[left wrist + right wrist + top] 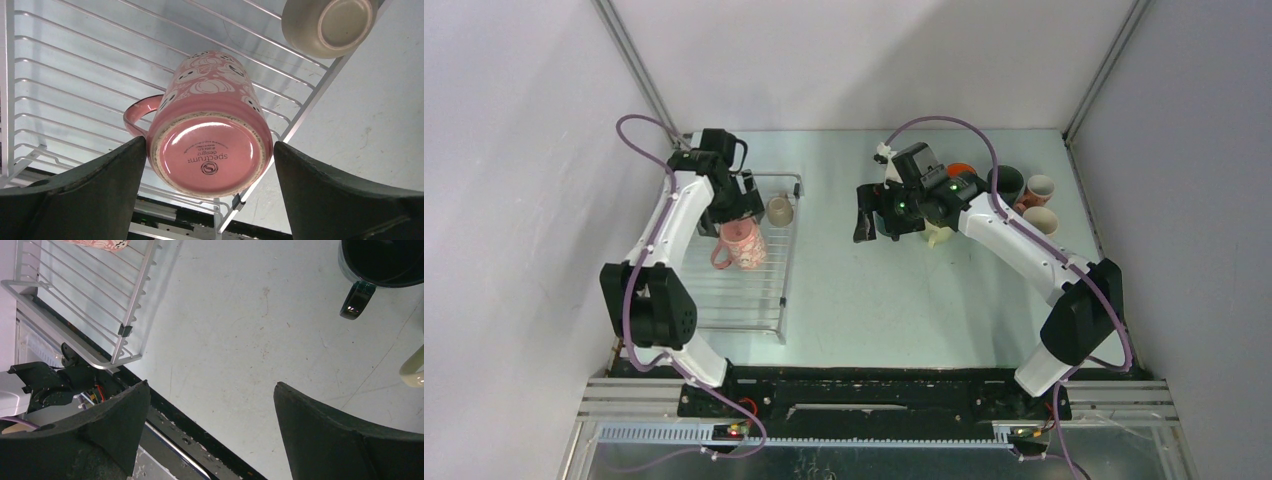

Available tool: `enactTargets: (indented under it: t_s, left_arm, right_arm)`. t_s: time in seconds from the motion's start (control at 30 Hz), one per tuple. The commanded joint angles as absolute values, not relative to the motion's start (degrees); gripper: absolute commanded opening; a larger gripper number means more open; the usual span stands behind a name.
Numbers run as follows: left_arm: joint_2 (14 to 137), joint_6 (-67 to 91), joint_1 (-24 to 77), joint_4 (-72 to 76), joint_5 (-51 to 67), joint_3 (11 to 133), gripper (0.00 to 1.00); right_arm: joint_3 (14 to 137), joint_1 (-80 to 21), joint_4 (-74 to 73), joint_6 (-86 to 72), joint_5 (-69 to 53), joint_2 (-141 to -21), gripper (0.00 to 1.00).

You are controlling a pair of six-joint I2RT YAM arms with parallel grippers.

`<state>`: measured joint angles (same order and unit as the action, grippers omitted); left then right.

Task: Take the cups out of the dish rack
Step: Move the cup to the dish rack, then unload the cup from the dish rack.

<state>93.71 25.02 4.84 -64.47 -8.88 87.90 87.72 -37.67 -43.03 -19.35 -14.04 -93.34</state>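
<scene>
**Unloading nearing its end, two pieces sitting in the rack**

White walls [844, 60] are closing in a pale green table [864, 290], its top showing faint scuffs and scratches in the right wrist view. The dish rack [734, 295] is occupying the table's left side.

The left gripper [210, 145] is hanging over the rack with its fingers spread wide, one on each side of a mug's base. It looks to be lining up a squeeze across the body, and whether the pads are touching yet I cannot tell. The right gripper [211, 385] is hovering over bare table between rack and unloaded cups, equally spread and carrying nothing.

The pink patterned mug [215, 125] is standing upside down on the wires, base toward the left wrist camera. The beige cup [327, 22] is resting upside down at the rack's far corner. The dark green mug [385, 262], an orange cup [961, 170] and paler ones are standing grouped at the far right, probably keeping the middle free.
</scene>
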Motion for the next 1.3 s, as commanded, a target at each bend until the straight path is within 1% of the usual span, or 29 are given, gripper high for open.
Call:
enactTargets:
  t_s: [0.0, 0.27, 0.43, 0.5, 0.6, 0.73, 0.87, 1.03, 1.27]
  left_arm:
    - [89.9, 30.0, 5.2, -63.2, -12.0, 88.5, 1.0]
    - [87.3, 35.9, 5.0, -64.7, -17.0, 90.3, 1.0]
    - [84.0, 46.0, 4.8, -68.5, -19.7, 92.1, 1.0]
    - [82.2, 52.2, 4.9, -69.0, -18.8, 91.3, 1.0]
    - [78.3, 63.8, 5.0, -70.3, -19.5, 88.0, 1.0]
    - [72.0, 80.4, 4.8, -70.3, -19.9, 80.1, 1.0]
    - [67.2, 92.7, 4.5, -68.2, -21.0, 73.3, 1.0]
    - [65.7, 100.5, 1.5, -66.8, -20.5, 69.0, 1.0]
    - [67.1, 102.8, -8.1, -59.5, -10.7, 61.2, 0.99]
  right_arm:
    - [89.7, -38.7, -43.0, -17.7, -14.0, -92.9, 1.0]
    - [89.6, -39.0, -43.1, -17.6, -13.8, -92.5, 1.0]
    - [89.3, -39.0, -42.9, -17.6, -13.6, -92.2, 1.0]
    - [89.2, -39.0, -42.7, -17.6, -13.6, -92.2, 1.0]
    - [89.3, -39.0, -42.6, -17.7, -13.6, -92.2, 1.0]
    - [89.2, -39.0, -42.6, -17.7, -13.8, -92.3, 1.0]
    - [88.9, -39.0, -42.5, -17.6, -13.5, -92.1, 1.0]
    - [88.8, -39.1, -42.6, -17.6, -13.4, -92.1, 1.0]
    - [88.5, -39.2, -42.4, -17.5, -13.2, -92.0, 1.0]
